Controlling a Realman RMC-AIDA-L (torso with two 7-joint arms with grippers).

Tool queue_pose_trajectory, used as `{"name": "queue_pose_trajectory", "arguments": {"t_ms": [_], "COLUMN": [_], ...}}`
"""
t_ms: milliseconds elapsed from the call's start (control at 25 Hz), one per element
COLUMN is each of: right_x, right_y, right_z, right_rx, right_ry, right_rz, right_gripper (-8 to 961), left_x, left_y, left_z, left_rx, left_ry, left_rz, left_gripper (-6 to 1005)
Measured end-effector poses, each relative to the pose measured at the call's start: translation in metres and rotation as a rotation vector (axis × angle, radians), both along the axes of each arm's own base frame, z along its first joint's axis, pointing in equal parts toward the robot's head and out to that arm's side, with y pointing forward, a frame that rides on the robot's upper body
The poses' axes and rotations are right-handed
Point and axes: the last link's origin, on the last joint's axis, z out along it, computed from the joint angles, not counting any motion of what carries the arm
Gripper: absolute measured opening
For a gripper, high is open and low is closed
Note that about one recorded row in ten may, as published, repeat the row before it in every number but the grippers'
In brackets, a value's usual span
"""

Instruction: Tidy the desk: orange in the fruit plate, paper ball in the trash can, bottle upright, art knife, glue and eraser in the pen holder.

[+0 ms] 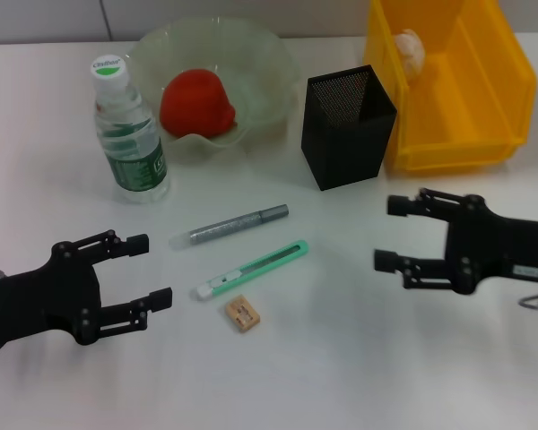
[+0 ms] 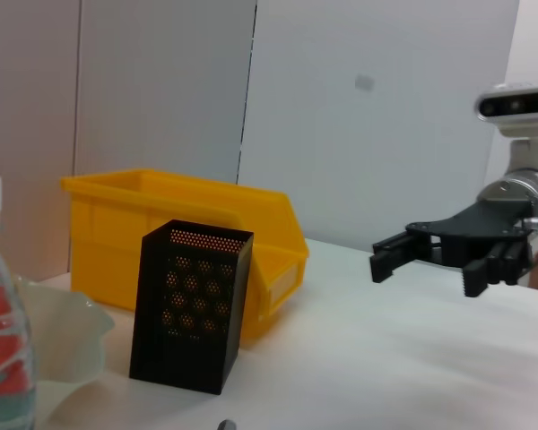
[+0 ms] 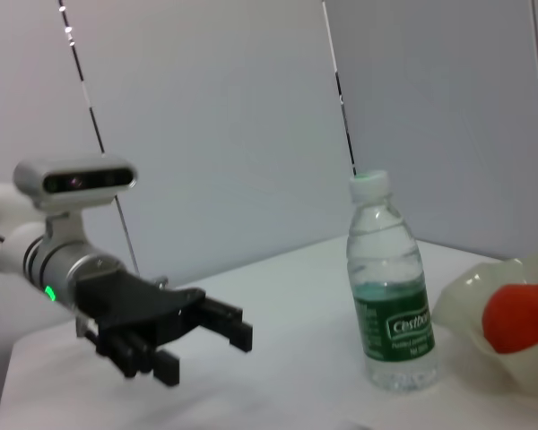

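Note:
The red-orange orange [image 1: 197, 103] lies in the pale fruit plate [image 1: 278, 55]. A paper ball [image 1: 411, 49] sits inside the yellow bin [image 1: 507, 81] that serves as trash can. The bottle [image 1: 130, 134] stands upright left of the plate. On the table in front of the black mesh pen holder [image 1: 348, 125] lie a grey glue stick [image 1: 240, 224], a green art knife [image 1: 251, 270] and a tan eraser [image 1: 242, 313]. My left gripper [image 1: 152, 270] is open, left of the eraser. My right gripper [image 1: 388, 233] is open, to the right of the knife. Neither holds anything.
In the left wrist view the pen holder [image 2: 193, 305] stands before the yellow bin [image 2: 197, 215], with the right gripper [image 2: 426, 267] farther off. The right wrist view shows the bottle [image 3: 390, 296], the orange [image 3: 520, 313] and the left gripper [image 3: 197, 345]. A wall lies behind.

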Motion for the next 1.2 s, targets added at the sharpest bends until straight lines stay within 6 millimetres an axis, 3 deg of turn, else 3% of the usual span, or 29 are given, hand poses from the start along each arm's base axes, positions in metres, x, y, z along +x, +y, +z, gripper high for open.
{"name": "queue_pose_trajectory", "arguments": {"t_ms": [440,1200], "right_x": [0.033,0.038], "right_y": [-0.032,-0.037], "right_z": [0.015,0.018], "right_rx": [-0.008,0.013], "right_ry": [-0.076,-0.067], "right_rz": [-0.020,-0.031], "right_gripper": [821,820], "left_x": [0.005,0.012], "left_y": [0.002,0.011], "left_z": [0.000,0.001], "left_rx": [-0.020,-0.015], "left_ry": [-0.033,-0.032], "left_rz": [0.025,0.004], "left_gripper": [784,784]}}
